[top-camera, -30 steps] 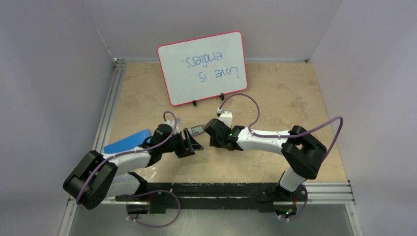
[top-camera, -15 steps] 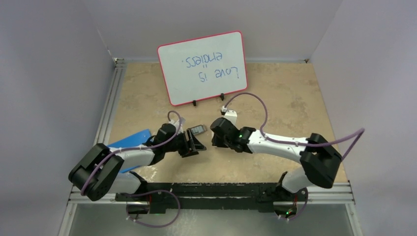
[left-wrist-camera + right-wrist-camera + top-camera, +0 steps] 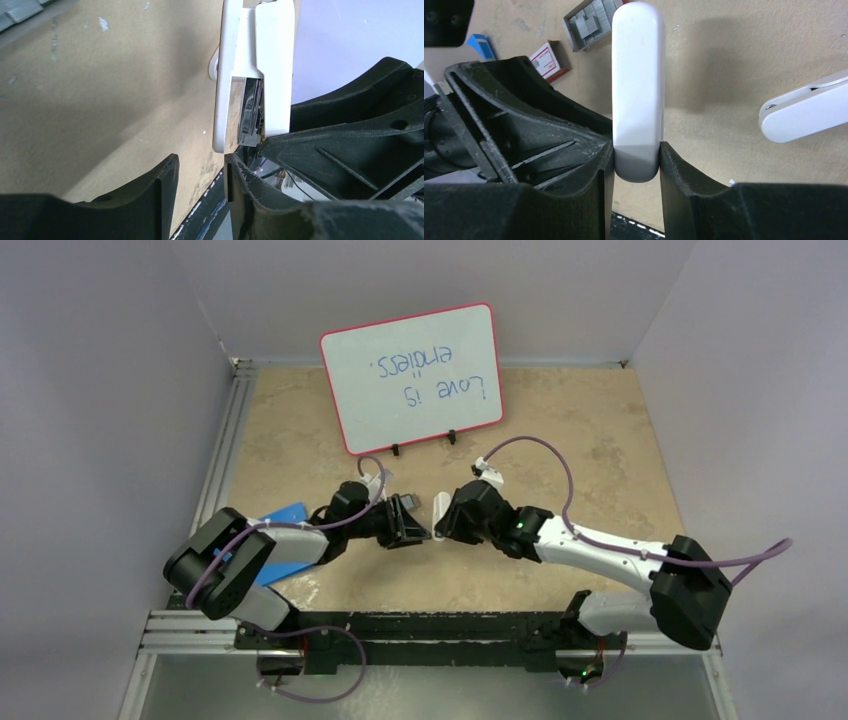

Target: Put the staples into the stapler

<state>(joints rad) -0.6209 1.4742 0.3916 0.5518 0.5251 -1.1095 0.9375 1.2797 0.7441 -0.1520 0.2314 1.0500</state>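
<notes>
at table [image 3: 600, 440] centre, right hand [image 3: 636, 149] clamps stapler [image 3: 636, 75]; left hand [image 3: 200, 160] has narrowed, ajar, empty.

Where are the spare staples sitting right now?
In the right wrist view, top left: the staples lie in a grey tray just left of the white stapler's tip, with the red box beside it.

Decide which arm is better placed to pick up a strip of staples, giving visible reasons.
Left, probably. The right gripper is clamped on the stapler, so it is busy. The left gripper is open and empty, and the staples lie near it.
</notes>
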